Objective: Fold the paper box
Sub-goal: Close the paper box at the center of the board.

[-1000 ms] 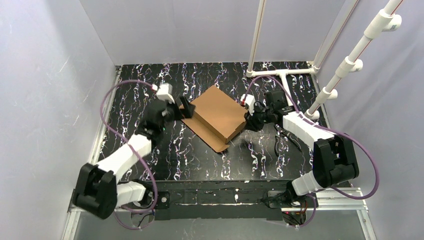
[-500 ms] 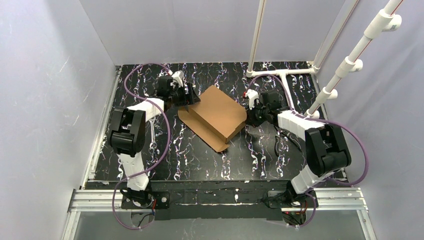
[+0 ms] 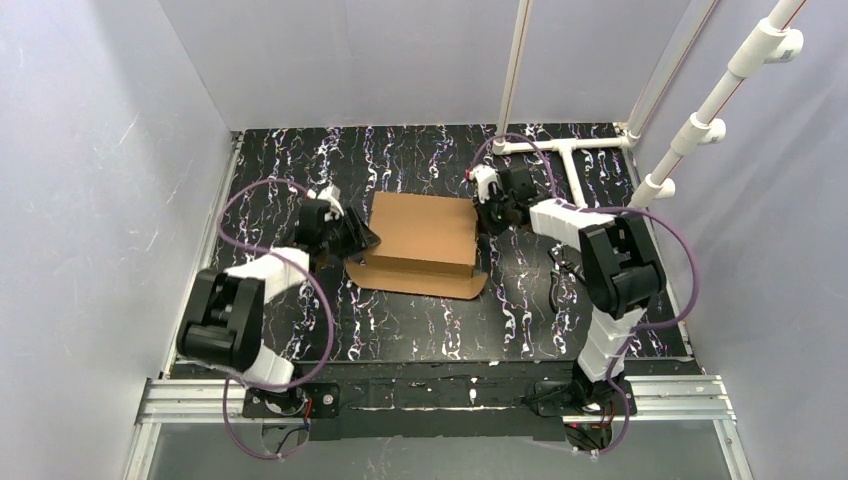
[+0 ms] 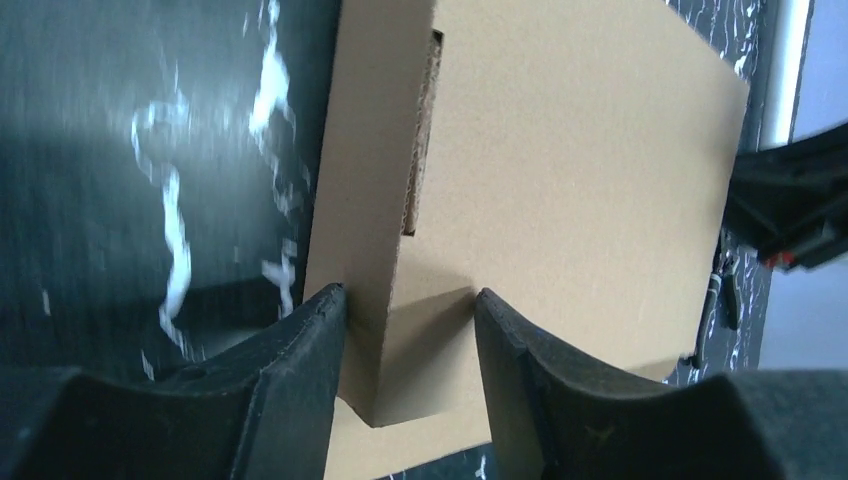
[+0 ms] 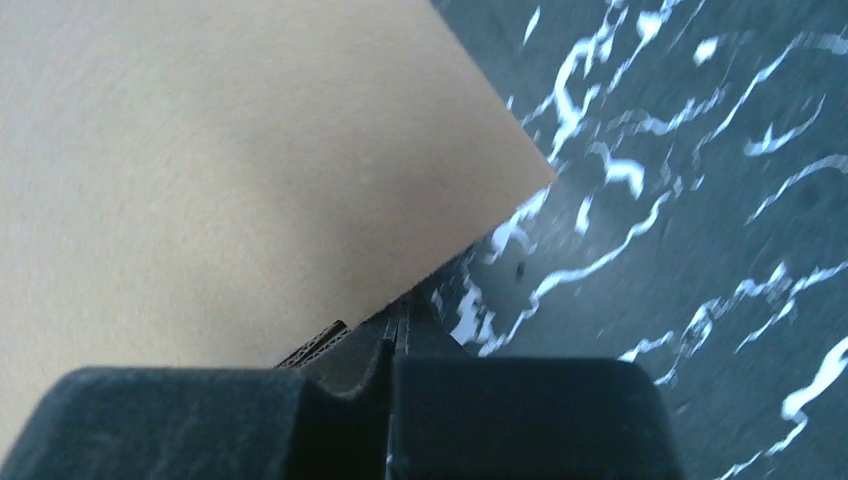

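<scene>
Paper box [image 3: 420,238] sitting at middle of table [image 3: 400,330], long side toward the arm bases, front flap lying flat on the near side. Left gripper [image 3: 358,238] part open, a corner of the box between its fingers. Right gripper [image 3: 489,208] fully closed, tips at the far right corner against the panel edge; no telling whether any cardboard is pinched.

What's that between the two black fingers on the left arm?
A corner of the paper box sits between the left fingers, shown in the left wrist view; whether they squeeze it is unclear.
</scene>
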Robot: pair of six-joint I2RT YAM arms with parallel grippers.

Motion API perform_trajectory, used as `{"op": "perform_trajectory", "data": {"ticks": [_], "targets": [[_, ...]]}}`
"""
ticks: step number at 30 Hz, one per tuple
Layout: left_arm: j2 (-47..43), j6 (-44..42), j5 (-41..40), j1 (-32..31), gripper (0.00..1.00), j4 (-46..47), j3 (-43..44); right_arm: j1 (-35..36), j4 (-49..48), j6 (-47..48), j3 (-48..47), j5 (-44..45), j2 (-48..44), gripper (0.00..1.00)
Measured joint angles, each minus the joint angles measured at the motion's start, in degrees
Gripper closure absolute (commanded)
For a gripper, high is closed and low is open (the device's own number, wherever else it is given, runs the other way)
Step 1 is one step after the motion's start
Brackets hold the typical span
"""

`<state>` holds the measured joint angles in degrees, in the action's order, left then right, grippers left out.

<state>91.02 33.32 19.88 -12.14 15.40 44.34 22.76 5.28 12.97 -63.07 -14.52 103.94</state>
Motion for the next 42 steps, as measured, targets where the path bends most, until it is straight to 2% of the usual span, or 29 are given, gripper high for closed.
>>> {"op": "perform_trajectory", "data": {"ticks": [3, 5, 7, 10, 13, 15, 16, 17, 18, 21, 24, 28, 31, 36, 42], "targets": [[-9.1, 5.8, -5.4, -3.6, 0.51, 0.0, -8.4, 0.2, 0.2, 0.8, -5.4, -0.7, 3.9, 0.92], [-16.5, 11.1, -9.1, -7.4, 0.48, -0.5, -14.6, 0.6, -0.1, 1.1, -8.2, -1.1, 5.6, 0.87], [-18.8, 12.4, -10.1, -9.9, 0.37, -0.6, -16.2, 1.1, -0.3, 2.0, -8.8, -0.6, 5.6, 0.77], [-27.3, 14.2, -15.0, -10.4, 0.21, -1.5, -20.5, 1.5, 0.2, 4.2, -6.6, 0.4, 2.6, 0.62], [-34.4, 12.8, -19.0, -9.6, 0.11, -3.0, -21.1, 1.5, 0.2, 7.2, 0.3, 1.7, -5.6, 0.48], [-36.1, 10.6, -20.0, -8.9, 0.02, -3.5, -20.3, 1.2, 0.1, 9.0, 5.0, 2.0, -11.9, 0.35], [-36.2, 8.9, -20.0, -8.5, 0.02, -4.0, -19.5, 0.7, 0.2, 9.7, 6.5, 1.6, -14.2, 0.24], [-35.6, 6.3, -19.4, -8.0, 0.02, -4.6, -18.0, 0.0, 0.3, 10.7, 7.6, 0.5, -16.1, 0.08], [-34.6, 4.0, -18.4, -7.6, 0.02, -5.4, -16.3, -1.1, 0.4, 11.3, 8.2, -1.1, -17.4, 0.02], [-27.8, -3.3, -14.7, -7.1, 0.02, -9.6, -6.8, -6.5, 1.0, 14.8, 9.0, -8.6, -18.0, 0.02], [-16.2, -10.8, -11.1, -7.0, 0.02, -15.8, 9.6, -10.6, 0.8, 16.3, 10.8, -13.5, -16.2, 0.02], [-2.4, -18.5, -5.5, -6.6, 0.02, -21.7, 28.2, -10.9, -5.2, 16.0, 18.8, -16.5, -15.6, 0.02], [7.3, -22.1, -0.1, -5.9, 0.02, -26.0, 38.9, -10.4, -11.8, 14.5, 24.4, -17.3, -15.6, 0.02], [18.3, -24.4, 5.3, -5.2, 0.02, -30.1, 45.8, -10.4, -20.7, 9.8, 26.4, -16.6, -15.6, 0.02], [28.0, -24.9, 8.5, -4.5, 0.02, -35.5, 52.5, -10.4, -29.4, -1.4, 26.4, -14.0, -16.3, 0.02]]}}
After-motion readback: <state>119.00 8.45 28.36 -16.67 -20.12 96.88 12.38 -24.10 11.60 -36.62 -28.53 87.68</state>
